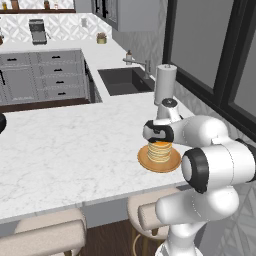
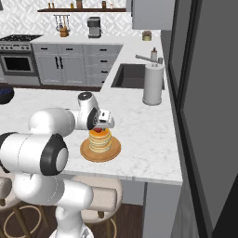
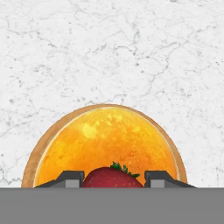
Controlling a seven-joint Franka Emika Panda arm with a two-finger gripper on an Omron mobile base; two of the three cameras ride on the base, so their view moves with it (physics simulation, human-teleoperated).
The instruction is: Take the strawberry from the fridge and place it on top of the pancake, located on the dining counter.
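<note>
Strawberry (image 3: 112, 177), light, soft and easily bruised, sits pinched at its sides by the hand (image 3: 113, 178), right above the pancake (image 3: 107, 146) near the bench's (image 3: 109, 52) right edge.

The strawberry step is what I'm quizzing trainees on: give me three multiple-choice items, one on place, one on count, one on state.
1. Where is the strawberry?
A. over the pancake stack
B. in the sink
C. on a stool

2. How many paper towel rolls stand by the sink?
A. none
B. one
C. three

3. The gripper is:
A. wide open, empty
B. shut on the strawberry
C. holding a cup

Answers: A, the hand view shows the berry above the stack; B, a single roll stands there; B, the fingers flank the berry closely.
</note>
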